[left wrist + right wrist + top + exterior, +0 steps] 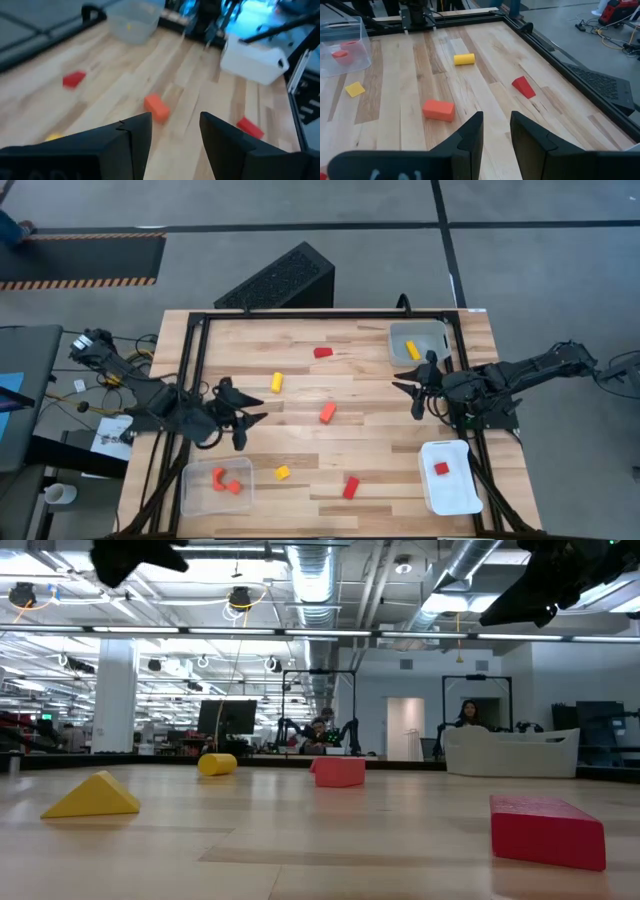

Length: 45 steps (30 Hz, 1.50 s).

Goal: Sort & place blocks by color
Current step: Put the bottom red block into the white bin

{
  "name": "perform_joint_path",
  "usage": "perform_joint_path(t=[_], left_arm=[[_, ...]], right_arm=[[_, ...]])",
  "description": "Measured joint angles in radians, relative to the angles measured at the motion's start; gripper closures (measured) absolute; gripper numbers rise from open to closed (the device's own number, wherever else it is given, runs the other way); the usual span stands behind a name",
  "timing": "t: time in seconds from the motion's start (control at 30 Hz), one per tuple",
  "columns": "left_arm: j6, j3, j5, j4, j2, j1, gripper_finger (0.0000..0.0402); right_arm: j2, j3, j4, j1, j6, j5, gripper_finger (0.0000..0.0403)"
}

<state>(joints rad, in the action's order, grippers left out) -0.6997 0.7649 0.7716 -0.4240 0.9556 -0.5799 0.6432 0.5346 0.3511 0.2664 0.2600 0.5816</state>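
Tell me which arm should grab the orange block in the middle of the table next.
Probably the left. Its end effector is open with nothing in it, and the tray holding orange blocks lies on its side. The orange block sits about midway between it and the right end effector, also open.

centre: orange block (327, 413) alone | bare table (380, 390) around, seemingly unobstructed

Bright overhead light, left wrist blurred
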Motion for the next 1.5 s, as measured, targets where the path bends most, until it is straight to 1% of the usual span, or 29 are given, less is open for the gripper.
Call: perform_joint_path(t=[0.1,0.2,0.27,0.33,0.43,0.57,0.73,0.9,1.0,1.37,1.5], left_arm=[[0.151,-0.067,-0.028,0.185,-0.025,0.048,0.0253],[0.263,-0.148,-0.100,0.374,-0.041,0.105,0.0254],[0.303,-0.199,-0.156,0.487,-0.044,0.148,0.0254],[0.319,-0.243,-0.207,0.565,-0.045,0.187,0.0254],[0.322,-0.288,-0.271,0.636,-0.045,0.234,0.0254],[0.318,-0.310,-0.298,0.669,-0.044,0.269,0.0254],[0.314,-0.310,-0.319,0.681,-0.044,0.282,0.0254],[0.315,-0.310,-0.315,0.682,-0.044,0.282,0.0254],[0.313,-0.310,-0.292,0.681,-0.044,0.282,0.0254],[0.293,-0.310,-0.296,0.677,-0.044,0.282,0.0254],[0.265,-0.310,-0.296,0.681,-0.049,0.282,0.0254]], right_arm=[[0.000,0.000,0.000,-0.001,0.000,0.000,0.0282],[0.000,0.000,0.000,-0.001,0.000,0.000,0.0282],[0.000,0.000,0.000,-0.001,0.000,0.003,0.0282],[0.000,0.000,0.000,-0.001,0.000,0.012,0.0282],[0.000,0.000,0.000,-0.001,0.000,0.021,0.0282],[0.000,0.000,0.000,-0.001,0.000,0.022,0.0282],[0.000,0.000,0.000,-0.001,0.000,0.022,0.0282],[0.000,0.000,0.000,-0.001,0.000,0.023,0.0282],[0.000,0.000,0.000,-0.001,0.001,0.024,0.0282],[0.000,0.000,-0.008,-0.001,0.002,0.024,0.0282],[0.000,0.000,-0.019,0.002,0.002,0.024,0.0282]])
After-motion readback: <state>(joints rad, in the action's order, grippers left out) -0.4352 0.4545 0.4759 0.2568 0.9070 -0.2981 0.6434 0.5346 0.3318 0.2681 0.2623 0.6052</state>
